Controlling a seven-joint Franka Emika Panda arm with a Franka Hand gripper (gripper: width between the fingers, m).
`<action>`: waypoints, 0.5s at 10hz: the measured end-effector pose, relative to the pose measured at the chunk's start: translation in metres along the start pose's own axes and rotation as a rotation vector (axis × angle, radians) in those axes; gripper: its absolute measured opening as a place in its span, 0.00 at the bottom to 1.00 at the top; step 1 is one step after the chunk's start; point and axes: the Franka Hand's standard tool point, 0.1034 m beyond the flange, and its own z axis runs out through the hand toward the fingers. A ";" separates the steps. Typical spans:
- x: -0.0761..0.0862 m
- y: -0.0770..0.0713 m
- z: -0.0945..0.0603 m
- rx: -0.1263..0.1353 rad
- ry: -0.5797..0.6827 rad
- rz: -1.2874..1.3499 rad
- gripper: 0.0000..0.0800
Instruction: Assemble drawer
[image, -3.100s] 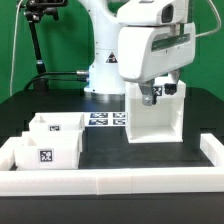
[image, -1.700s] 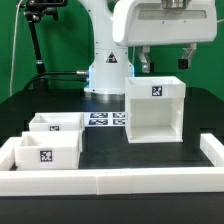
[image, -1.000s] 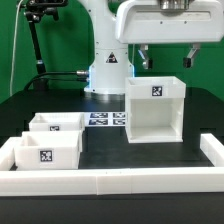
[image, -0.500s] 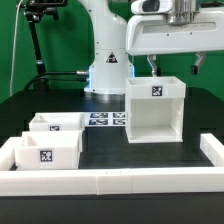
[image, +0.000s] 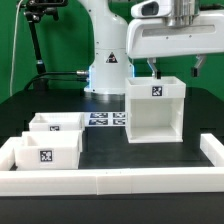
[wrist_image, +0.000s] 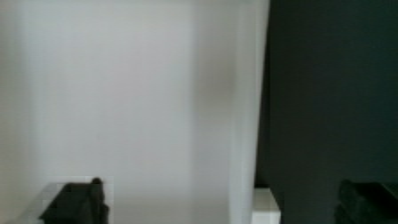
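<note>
The tall white casing (image: 155, 110) stands upright on the black table at the exterior view's right, open side to the front, with a tag on its top rim. Two small white trays (image: 57, 127) (image: 45, 151) with tags sit at the left. My gripper (image: 175, 67) hangs open and empty just above the casing's top edge, touching nothing. In the wrist view the casing's white surface (wrist_image: 143, 100) fills one side and the dark table (wrist_image: 329, 100) the other. My gripper (wrist_image: 222, 205) shows two dark fingertips (wrist_image: 75, 203) spread wide.
The marker board (image: 105, 119) lies flat between the trays and the casing. Low white rim walls (image: 110, 181) run along the front and both sides of the table. The robot base (image: 105, 70) stands behind, and a black camera stand (image: 38, 40) at the back left.
My gripper was down at the casing's top, then rose clear, open and empty, and shifted a little to the exterior view's right. The casing and trays stayed put.
</note>
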 end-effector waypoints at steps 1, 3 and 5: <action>-0.008 -0.001 0.007 -0.001 -0.008 0.004 0.81; -0.014 -0.001 0.016 0.001 -0.028 0.012 0.81; -0.015 -0.001 0.018 0.000 -0.033 0.021 0.81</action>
